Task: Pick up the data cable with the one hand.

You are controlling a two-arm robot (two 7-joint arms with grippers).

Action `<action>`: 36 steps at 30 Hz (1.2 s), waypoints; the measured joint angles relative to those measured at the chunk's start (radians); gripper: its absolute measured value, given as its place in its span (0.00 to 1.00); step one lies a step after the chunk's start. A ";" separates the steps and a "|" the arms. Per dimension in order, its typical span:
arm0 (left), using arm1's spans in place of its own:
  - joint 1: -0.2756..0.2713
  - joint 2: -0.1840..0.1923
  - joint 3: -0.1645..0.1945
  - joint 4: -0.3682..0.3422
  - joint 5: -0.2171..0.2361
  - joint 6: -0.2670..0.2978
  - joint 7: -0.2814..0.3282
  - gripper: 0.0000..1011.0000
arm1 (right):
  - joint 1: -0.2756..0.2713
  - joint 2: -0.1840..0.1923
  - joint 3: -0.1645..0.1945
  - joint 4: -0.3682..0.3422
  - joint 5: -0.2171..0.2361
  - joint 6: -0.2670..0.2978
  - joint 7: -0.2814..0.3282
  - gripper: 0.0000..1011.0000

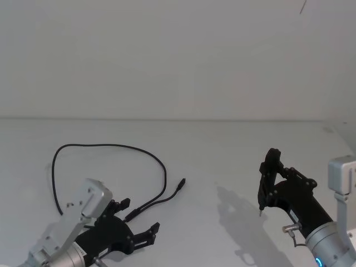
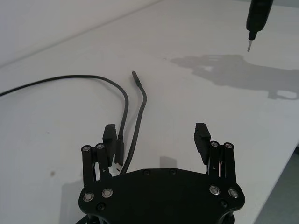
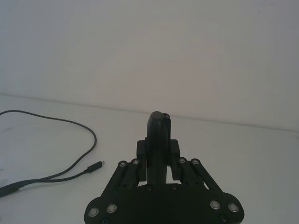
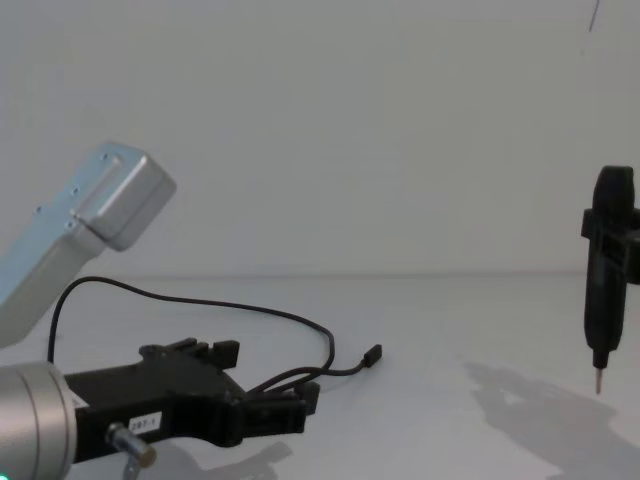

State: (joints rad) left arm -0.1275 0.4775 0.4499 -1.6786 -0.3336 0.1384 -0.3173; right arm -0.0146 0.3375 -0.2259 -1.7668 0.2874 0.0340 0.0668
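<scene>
The data cable [image 1: 111,146] is a thin black cord lying in a wide loop on the white table, and one of its ends runs back toward me. One plug [image 1: 182,182] lies free, pointing away. The other plug [image 2: 119,154] rests on the table just inside one finger [image 2: 110,134] of my left gripper [image 1: 141,214]. This gripper, the one hand with the "297-1" label [image 4: 147,423], is open and low over the table, and both cable strands [image 2: 133,135] pass between its fingers. It touches nothing that I can see.
My right gripper [image 1: 272,178] hangs over the table's right side, shut on a black pen-like tool [image 4: 603,290] whose metal tip [image 4: 598,381] points down. The white tabletop [image 1: 222,150] meets a white wall behind. The table's edge [image 2: 287,163] lies near the left arm.
</scene>
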 joint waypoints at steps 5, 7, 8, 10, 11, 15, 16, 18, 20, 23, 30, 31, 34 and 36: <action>-0.018 -0.029 -0.001 0.048 -0.012 -0.011 -0.014 0.99 | 0.000 0.000 0.000 0.000 0.000 0.000 0.000 0.28; -0.028 -0.042 -0.001 0.068 -0.015 -0.017 -0.019 0.99 | 0.000 0.000 0.000 0.000 0.000 0.000 0.000 0.28; -0.032 -0.046 -0.001 0.076 -0.017 -0.020 -0.020 0.99 | 0.000 0.000 0.000 0.000 0.000 0.000 0.000 0.28; -0.043 -0.059 0.000 0.097 -0.018 -0.026 -0.027 0.99 | 0.000 0.000 0.000 0.000 0.000 0.000 0.000 0.28; -0.048 -0.064 0.000 0.106 -0.019 -0.029 -0.029 0.99 | 0.000 0.000 0.000 0.000 0.000 0.000 0.000 0.28; -0.067 -0.083 0.004 0.141 -0.019 -0.037 -0.041 0.99 | 0.000 0.000 0.000 0.000 0.000 0.000 0.000 0.28; -0.074 -0.088 0.006 0.152 -0.019 -0.039 -0.045 0.99 | 0.000 0.000 0.000 0.000 0.000 0.000 0.000 0.28; -0.081 -0.094 0.008 0.164 -0.019 -0.040 -0.050 0.99 | 0.000 0.000 0.000 0.000 0.000 0.000 0.000 0.28; -0.091 -0.101 0.012 0.182 -0.017 -0.041 -0.058 0.99 | 0.000 0.000 0.000 0.000 0.000 0.000 0.000 0.28; -0.102 -0.108 0.016 0.201 -0.013 -0.042 -0.067 0.97 | 0.000 0.000 0.000 0.000 0.000 0.000 0.000 0.28; -0.119 -0.123 0.024 0.231 0.000 -0.044 -0.079 0.81 | 0.000 0.000 0.000 0.000 0.000 0.000 0.000 0.28; -0.121 -0.126 0.024 0.236 0.003 -0.045 -0.079 0.80 | 0.000 0.000 0.000 0.000 0.000 0.000 0.000 0.28; -0.124 -0.129 0.025 0.241 0.007 -0.046 -0.079 0.71 | 0.000 0.000 0.000 0.000 0.000 0.000 0.000 0.28; -0.125 -0.132 0.026 0.245 0.013 -0.048 -0.078 0.63 | 0.000 0.000 0.000 0.000 0.000 0.000 0.000 0.28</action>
State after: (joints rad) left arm -0.2527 0.3453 0.4755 -1.4337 -0.3206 0.0905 -0.3957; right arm -0.0146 0.3375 -0.2258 -1.7667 0.2874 0.0340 0.0668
